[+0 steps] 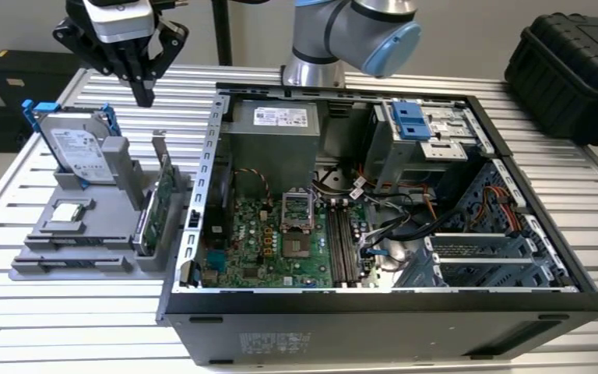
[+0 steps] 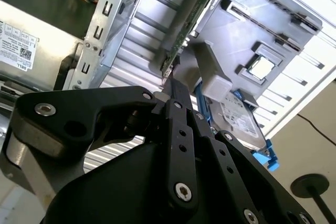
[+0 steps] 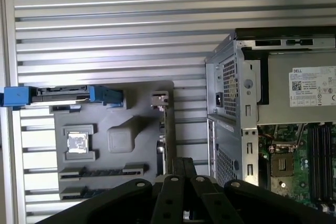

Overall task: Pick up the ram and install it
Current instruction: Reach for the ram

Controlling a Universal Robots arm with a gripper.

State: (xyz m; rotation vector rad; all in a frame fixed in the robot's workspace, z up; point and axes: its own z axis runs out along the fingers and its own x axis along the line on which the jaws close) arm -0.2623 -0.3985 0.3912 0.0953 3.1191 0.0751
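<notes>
Exterior view: a black two-fingered gripper (image 1: 145, 93) is seen hanging above the far end of a grey moulded parts holder (image 1: 44, 234), which rests on a slatted aluminium table (image 1: 71, 319) just beside an open black computer case (image 1: 382, 315), on the exterior view's left of it. The fingers are pressed together to a point and aimed straight down, and nothing is seen pinched between them. The ram, a long, thin bluish-green circuit-board stick, is judged to lie in the holder, below the gripper, but it cannot be told apart with certainty. What is seen there is a thin green circuit board (image 1: 147, 222) standing on edge along the holder's side nearest the case, with an upright metal bracket (image 1: 160, 152) at its far end. That bracket suggests the wider expansion card, not the ram. The board's long axis runs away from the camera, parallel to the case wall, and the fingertips are held well above its bracket end. In the first wrist view the gripper (image 3: 182, 163) is lined up almost over that board's top edge (image 3: 164, 140). Two long dark slots (image 3: 100, 171) in the holder are laid at right angles to it, and whether a stick sits in them cannot be made out. On the green motherboard (image 1: 268, 241) inside the case, the dark memory slots (image 1: 342, 241) appear unfilled, so installation is judged not yet done.
</notes>
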